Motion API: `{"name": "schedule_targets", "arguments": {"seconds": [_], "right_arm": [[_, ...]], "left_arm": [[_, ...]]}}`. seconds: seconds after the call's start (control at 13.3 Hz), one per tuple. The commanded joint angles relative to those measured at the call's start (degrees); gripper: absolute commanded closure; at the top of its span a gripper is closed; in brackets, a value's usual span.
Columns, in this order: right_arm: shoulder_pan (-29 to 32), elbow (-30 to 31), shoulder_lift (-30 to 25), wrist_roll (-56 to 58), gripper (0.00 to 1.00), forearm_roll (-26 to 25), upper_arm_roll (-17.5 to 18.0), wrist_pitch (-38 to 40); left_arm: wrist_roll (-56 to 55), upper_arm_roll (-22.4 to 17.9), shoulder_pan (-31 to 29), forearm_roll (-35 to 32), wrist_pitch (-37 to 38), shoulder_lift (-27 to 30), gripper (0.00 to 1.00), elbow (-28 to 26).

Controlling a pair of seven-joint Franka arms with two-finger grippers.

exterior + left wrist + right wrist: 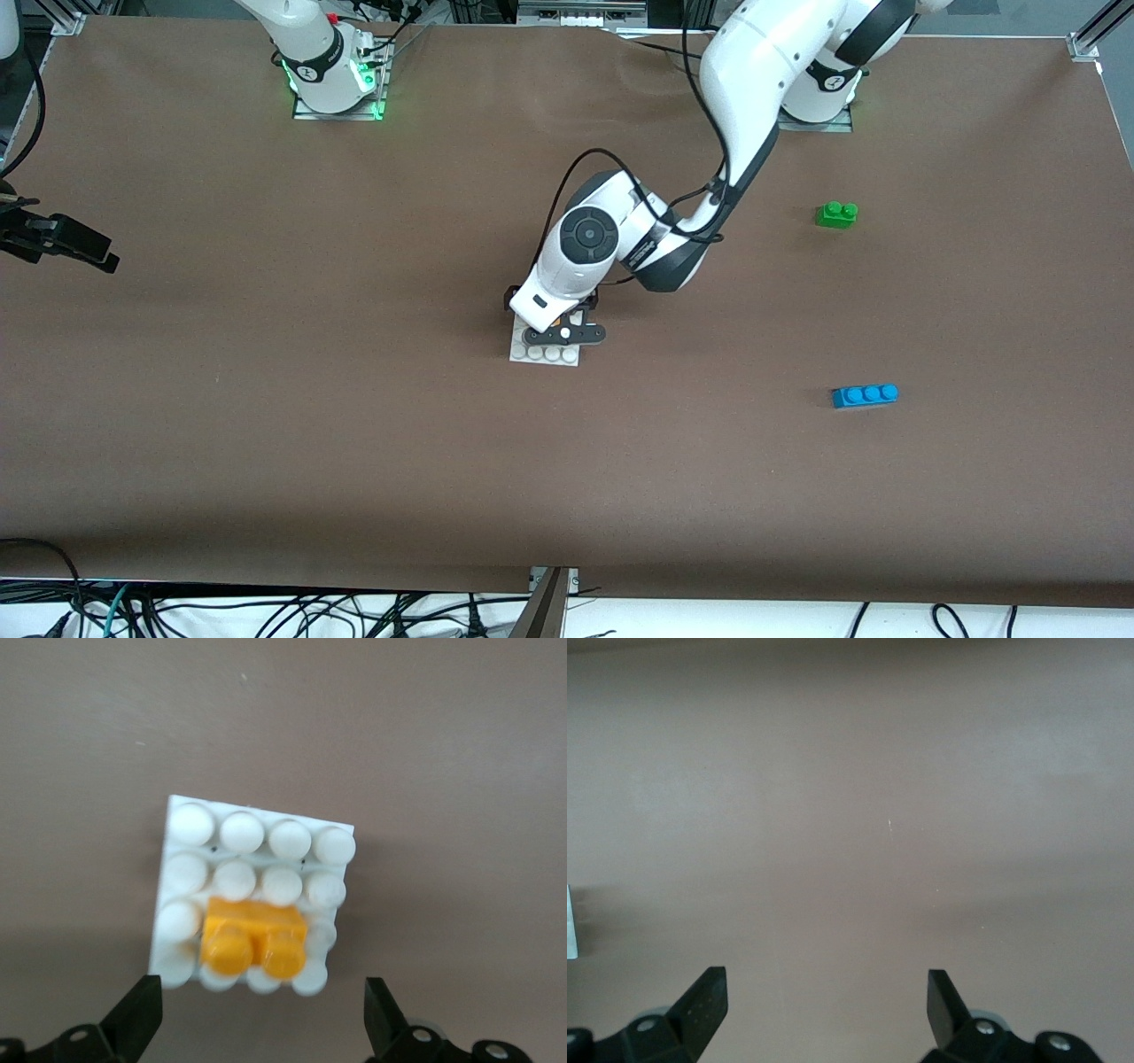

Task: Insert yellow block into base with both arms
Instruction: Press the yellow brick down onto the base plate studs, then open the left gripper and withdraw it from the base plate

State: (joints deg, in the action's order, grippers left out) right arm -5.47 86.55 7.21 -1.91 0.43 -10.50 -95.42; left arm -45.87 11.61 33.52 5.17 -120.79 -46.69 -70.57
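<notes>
The yellow block (pixel 255 939) sits on the white studded base (pixel 266 837), on the studs near one edge. In the front view the base (pixel 545 353) lies at the table's middle, mostly covered by the left arm's hand, and the block is hidden there. My left gripper (pixel 563 335) hovers just over the base, open, its fingertips (pixel 146 1001) spread wider than the base and holding nothing; it also shows in the left wrist view (pixel 261 997). My right gripper (pixel 97 252) waits open over bare table at the right arm's end, and also shows in the right wrist view (pixel 824 988).
A green two-stud brick (pixel 836 214) lies toward the left arm's end of the table. A blue three-stud brick (pixel 865 395) lies nearer to the front camera than the green one. Brown table surface surrounds the base.
</notes>
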Motion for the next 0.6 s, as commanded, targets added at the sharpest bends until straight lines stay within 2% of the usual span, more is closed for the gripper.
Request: {"name": "schedule_targets", "arguments": {"seconds": [0.0,0.23,0.3,0.53], "right_arm": [[0.6,0.6,-0.7,0.7,0.0,0.5,0.5,0.3],[0.6,0.6,-0.7,0.7,0.0,0.5,0.5,0.3],[0.6,0.6,-0.7,0.7,0.0,0.5,0.5,0.3],[0.6,0.6,-0.7,0.7,0.0,0.5,0.5,0.3]], "left_arm": [[0.4,0.2,-4.4,1.3,5.1,11.1,0.0,-7.0],[2.0,0.3,-11.1,1.5,5.5,23.1,0.0,-16.5],[3.9,0.3,-13.3,1.5,7.9,26.8,0.0,-18.6],[12.4,0.3,-18.6,1.4,21.9,35.4,0.0,-19.6]]}}
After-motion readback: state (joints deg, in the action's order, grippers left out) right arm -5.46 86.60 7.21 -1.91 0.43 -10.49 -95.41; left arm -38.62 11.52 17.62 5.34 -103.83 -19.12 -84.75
